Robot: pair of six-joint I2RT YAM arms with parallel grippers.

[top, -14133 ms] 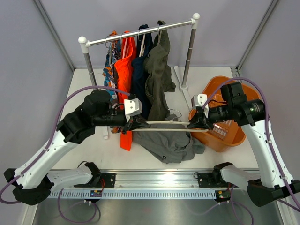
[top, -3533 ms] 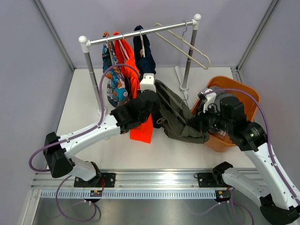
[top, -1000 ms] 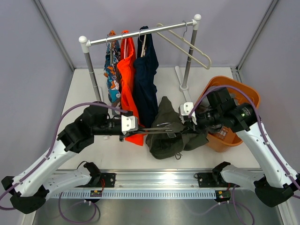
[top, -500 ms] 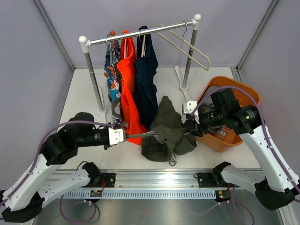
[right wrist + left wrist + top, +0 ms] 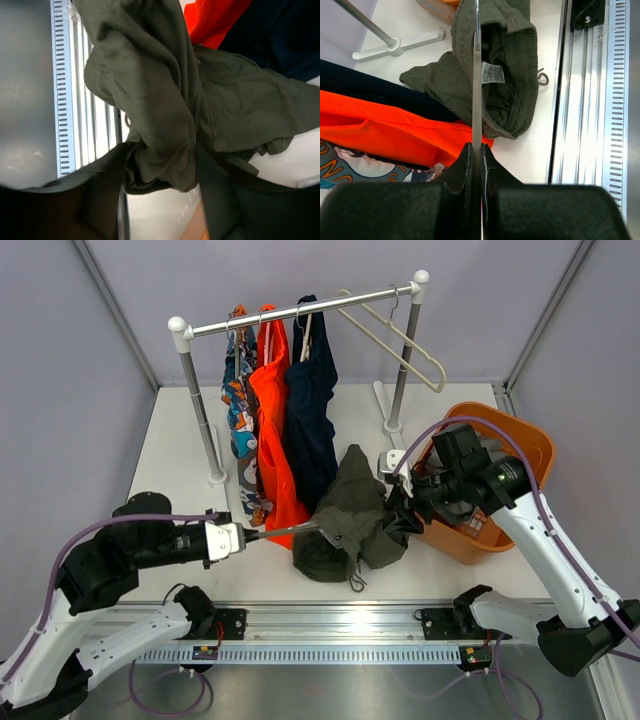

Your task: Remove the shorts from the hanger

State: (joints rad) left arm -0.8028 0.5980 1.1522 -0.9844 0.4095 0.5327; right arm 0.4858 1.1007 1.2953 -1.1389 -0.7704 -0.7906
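**While the Hanger Is Clamped at One End, Olive Shorts Sag Mid-Table**

Where the left gripper (image 5: 476,148) closes tight on the thin pale bar of the hanger (image 5: 477,75), the bar runs on to the right and disappears into the gathered waistband of the dark olive-green shorts (image 5: 350,515). The shorts hang slumped from the bar above the white table (image 5: 180,440), in front of the rack and just beside the hanging orange and navy pairs.

A white care label (image 5: 492,73) and a loose drawstring (image 5: 541,78) show at the waist. On the far side, the right gripper (image 5: 160,186) has its jaws apart around a wad of the cloth; whether they press on it cannot be told. The orange basket (image 5: 520,440) sits just beyond.

The fabric looks light, limp and easily dragged, so it should slide off the bar rather than lift as one piece. The thick ribbed waistband seems the surest place to pinch, though the drawstring could snag.
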